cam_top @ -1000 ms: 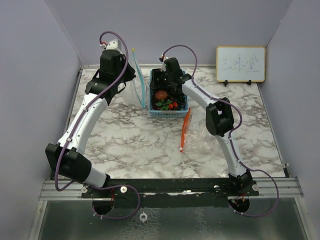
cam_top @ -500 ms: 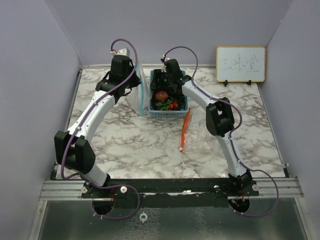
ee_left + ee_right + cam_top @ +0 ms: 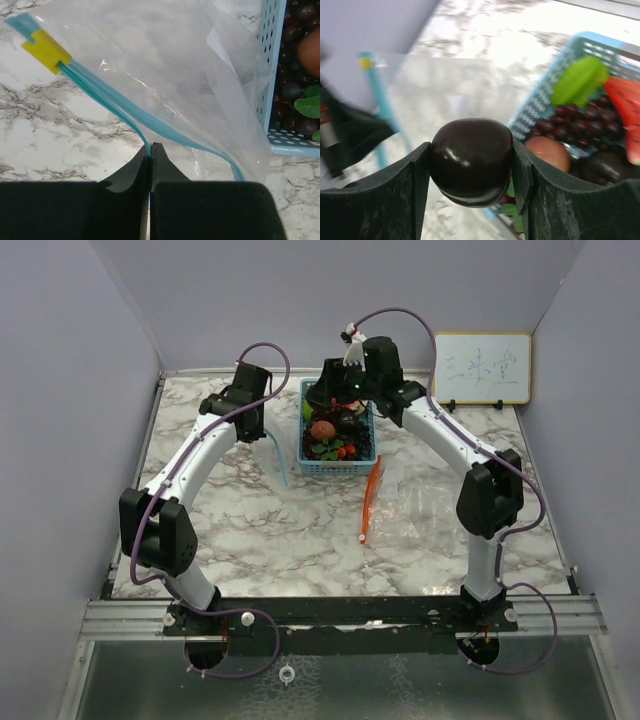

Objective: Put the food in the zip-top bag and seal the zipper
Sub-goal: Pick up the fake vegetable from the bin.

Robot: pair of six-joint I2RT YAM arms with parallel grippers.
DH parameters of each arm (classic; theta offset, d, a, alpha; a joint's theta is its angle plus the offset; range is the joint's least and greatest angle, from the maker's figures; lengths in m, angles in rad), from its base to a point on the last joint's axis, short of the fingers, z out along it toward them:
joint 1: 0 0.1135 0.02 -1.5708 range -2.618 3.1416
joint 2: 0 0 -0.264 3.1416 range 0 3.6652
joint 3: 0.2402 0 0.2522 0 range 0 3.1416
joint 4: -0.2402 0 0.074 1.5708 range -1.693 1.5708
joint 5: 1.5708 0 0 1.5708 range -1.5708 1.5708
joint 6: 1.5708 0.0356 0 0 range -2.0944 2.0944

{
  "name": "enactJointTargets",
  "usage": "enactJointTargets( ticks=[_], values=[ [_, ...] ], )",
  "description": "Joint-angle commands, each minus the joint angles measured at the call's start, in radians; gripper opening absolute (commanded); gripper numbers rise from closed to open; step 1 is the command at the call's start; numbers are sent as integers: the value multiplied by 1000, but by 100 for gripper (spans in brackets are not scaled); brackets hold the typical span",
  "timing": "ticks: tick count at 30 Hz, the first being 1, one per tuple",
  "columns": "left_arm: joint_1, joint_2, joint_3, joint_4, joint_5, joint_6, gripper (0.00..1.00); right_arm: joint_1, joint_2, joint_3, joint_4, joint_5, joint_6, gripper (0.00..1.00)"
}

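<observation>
table: marble-patterned top (image 3: 250, 530), with both arms reaching away from the near edge.
spare bag: a clear bag with an orange zipper (image 3: 372, 495) lies flat on the table, just in front of the basket.
left gripper: (image 3: 150, 148) fingers pressed together, pinching the blue zipper strip of the zip-top bag (image 3: 165, 75).
zip-top bag: clear, just left of the basket; its two blue strips part near the gripper, and a yellow slider (image 3: 46, 50) sits at the far end.
basket: light blue (image 3: 338, 468), holding grape bunches (image 3: 580, 117), a reddish round fruit (image 3: 547, 150), a watermelon wedge (image 3: 625, 110), a green leaf (image 3: 580, 80) and cherry tomatoes (image 3: 347, 451).
right gripper: (image 3: 471, 162) above the basket, fingers clamped on either side of a dark round fruit (image 3: 470, 150), which is lifted clear of the other food.
whiteboard: (image 3: 481, 367) leans against the back wall on the right.
</observation>
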Motion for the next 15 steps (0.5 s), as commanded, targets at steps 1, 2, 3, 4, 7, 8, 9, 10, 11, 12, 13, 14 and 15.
enactJointTargets(
  ticks=[1,2,3,4,7,8,9,10,11,12,13,14,15],
  values=[
    [-3,-12,94,-14,17,6,0,4,-71,-49,117,-377,47,19],
    [-2,-20,110,-11,26,-1,0,7,-81,-64,140,-422,81,19],
    [-2,-29,126,-5,36,-8,0,14,-92,-77,163,-463,99,19],
    [-3,-41,138,5,46,-18,0,20,-101,-87,179,-495,112,19],
    [-3,-65,144,50,89,-42,0,51,-121,-90,206,-560,130,19],
    [-2,-66,142,65,101,-51,0,62,-120,-87,201,-573,130,19],
    [-3,-65,139,73,113,-61,0,70,-118,-88,198,-584,134,19],
    [-2,-63,133,81,123,-68,0,78,-118,-93,203,-598,142,19],
    [-3,-62,127,87,131,-75,0,85,-122,-100,213,-612,152,19],
    [-2,-62,120,94,141,-83,0,90,-126,-108,225,-622,160,19],
    [-3,-63,114,100,149,-87,0,95,-133,-117,240,-630,168,19],
    [-3,-63,109,104,154,-91,0,99,-138,-124,255,-638,174,19],
    [-2,-63,106,105,158,-96,0,102,-139,-127,260,-640,175,19]
  ],
)
